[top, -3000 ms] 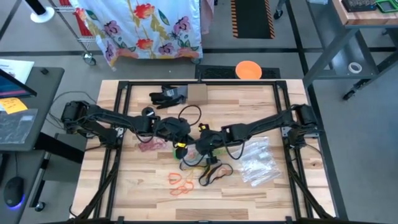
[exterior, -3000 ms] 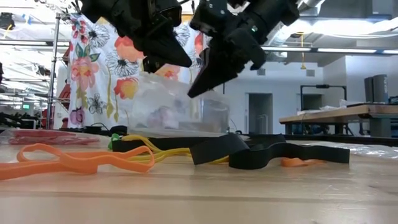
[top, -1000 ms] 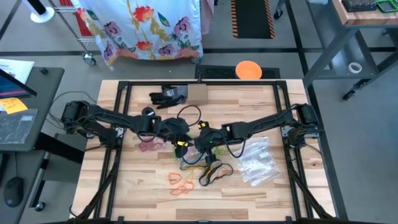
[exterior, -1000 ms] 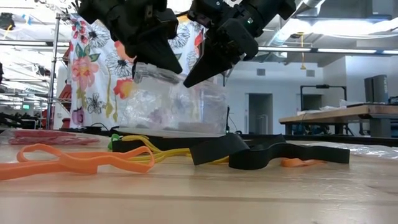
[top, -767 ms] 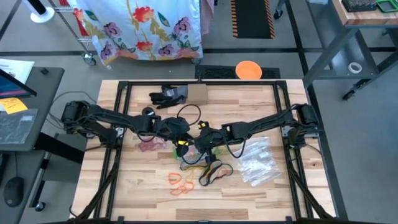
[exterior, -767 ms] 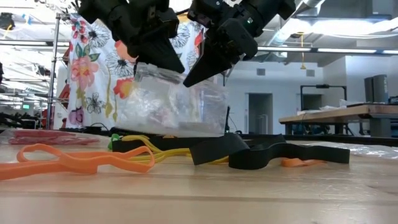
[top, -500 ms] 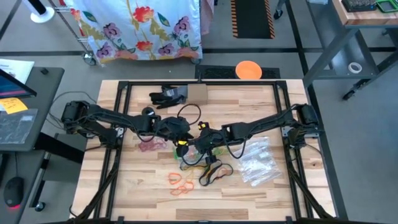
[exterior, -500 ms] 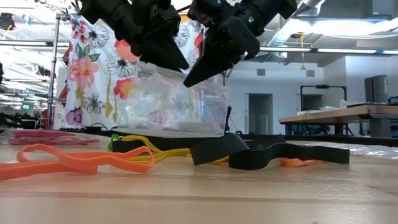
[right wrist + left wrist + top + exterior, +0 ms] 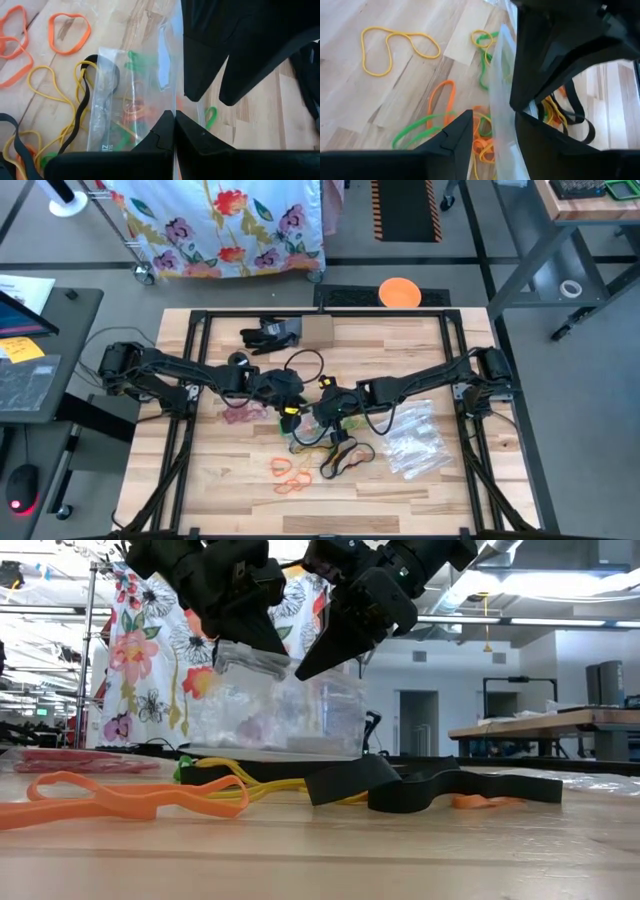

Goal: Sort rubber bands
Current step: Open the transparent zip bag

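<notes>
A clear zip bag hangs between my two grippers over the table's middle, and its lower end seems to reach the wood. Green and orange rubber bands on the wood show through it. My right gripper is shut on its upper edge. My left gripper stands open at the bag's mouth, one wall running between its fingers. Loose rubber bands lie flat on the wood nearer the front edge: orange, yellow, black. My right gripper pinches the bag's upper edge between its two shut fingers, slanting down from the table's right. The bag hangs below the fingers, slack. My left gripper has a finger on either side of the bag's wall; whether they touch it I cannot tell.
A heap of clear bags lies right of the bands. A flat packet with red bands lies left of centre. A black glove, a brown box and a black cable loop sit toward the far edge.
Both arms have stayed in place. The bag's lip under my left gripper has flexed a little and come back.
</notes>
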Robot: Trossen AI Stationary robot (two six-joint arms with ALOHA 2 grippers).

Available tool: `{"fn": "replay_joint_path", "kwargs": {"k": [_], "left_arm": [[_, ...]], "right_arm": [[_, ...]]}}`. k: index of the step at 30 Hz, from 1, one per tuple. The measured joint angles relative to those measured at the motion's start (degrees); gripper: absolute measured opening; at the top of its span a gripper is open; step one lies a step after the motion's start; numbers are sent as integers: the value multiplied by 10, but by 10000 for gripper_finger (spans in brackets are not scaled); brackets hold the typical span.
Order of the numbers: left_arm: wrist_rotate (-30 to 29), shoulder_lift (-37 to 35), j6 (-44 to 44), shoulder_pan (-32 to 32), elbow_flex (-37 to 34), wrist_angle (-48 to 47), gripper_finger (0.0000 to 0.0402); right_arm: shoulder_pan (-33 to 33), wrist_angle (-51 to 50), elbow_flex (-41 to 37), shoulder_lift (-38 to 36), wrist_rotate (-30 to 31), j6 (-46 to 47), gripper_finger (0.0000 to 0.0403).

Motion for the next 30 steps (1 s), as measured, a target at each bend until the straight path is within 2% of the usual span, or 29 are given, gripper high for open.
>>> {"fn": "replay_joint_path", "kwargs": {"k": [7, 14, 18, 23, 27, 30], "left_arm": [[6, 0, -1, -3, 0, -13, 122], [42, 0, -2, 1, 0, 17, 110], [45, 0, -2, 3, 0, 5, 105], [46, 0, -2, 2, 0, 3, 91], [42, 0, -2, 2, 0, 1, 64], [38, 0, 3, 2, 0, 1, 19]], "right_arm": [[-4, 11, 0, 0, 0, 1, 0], [-4, 13, 0, -1, 2, 1, 0], [-2, 13, 0, -1, 42, -1, 0], [0, 20, 0, -1, 47, 0, 0], [0, 22, 0, -1, 47, 0, 0], [0, 22, 0, -1, 28, 0, 0]]}}
